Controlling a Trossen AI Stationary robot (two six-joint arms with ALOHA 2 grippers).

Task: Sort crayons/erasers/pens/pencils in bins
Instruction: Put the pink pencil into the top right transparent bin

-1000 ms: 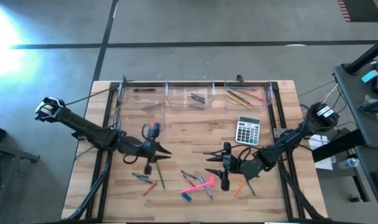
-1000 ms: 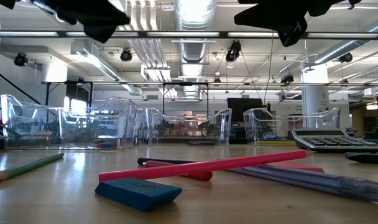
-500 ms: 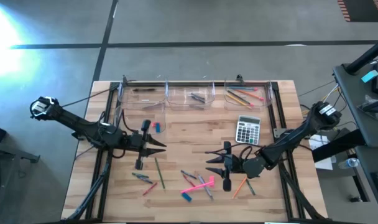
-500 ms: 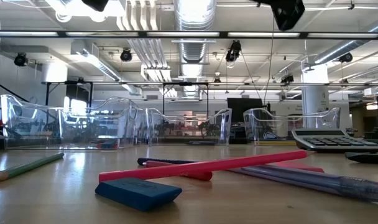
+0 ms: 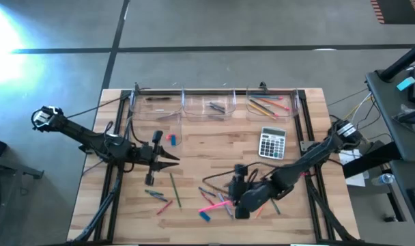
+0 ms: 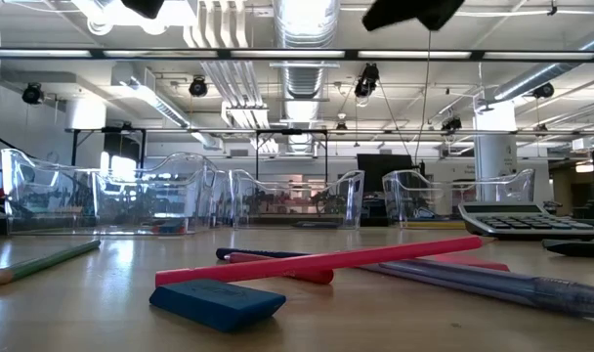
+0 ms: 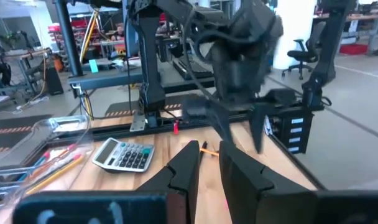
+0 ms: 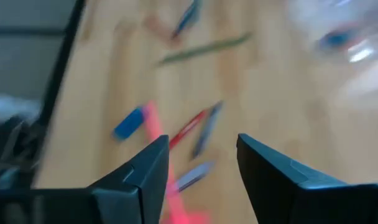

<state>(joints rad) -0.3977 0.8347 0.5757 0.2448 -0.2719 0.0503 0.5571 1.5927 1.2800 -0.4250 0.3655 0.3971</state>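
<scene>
A loose scatter of pencils (image 5: 175, 189) (image 5: 209, 184), pens and one blue eraser (image 5: 205, 216) lies on the wooden table (image 5: 214, 147), just ahead of and below the right gripper, whose fingers (image 8: 273, 177) stand clearly apart with nothing between them. A long pink stick (image 6: 321, 261) crosses the pile, touching the other sticks around it, with the blue eraser just in front of it in the low view. Three clear bins (image 5: 215, 104) line the table's far edge, with a fourth in front of the left one, well apart from both sets of fingers; a grey calculator (image 5: 272, 143) sits near the right-hand bin. The left gripper (image 5: 175, 158) hovers over bare wood, its fingers (image 7: 184, 172) nearly together, holding nothing. Only the low view shows the ceiling ducts and lamps of the workshop; the left wrist view alone shows the opposite arm head-on.
</scene>
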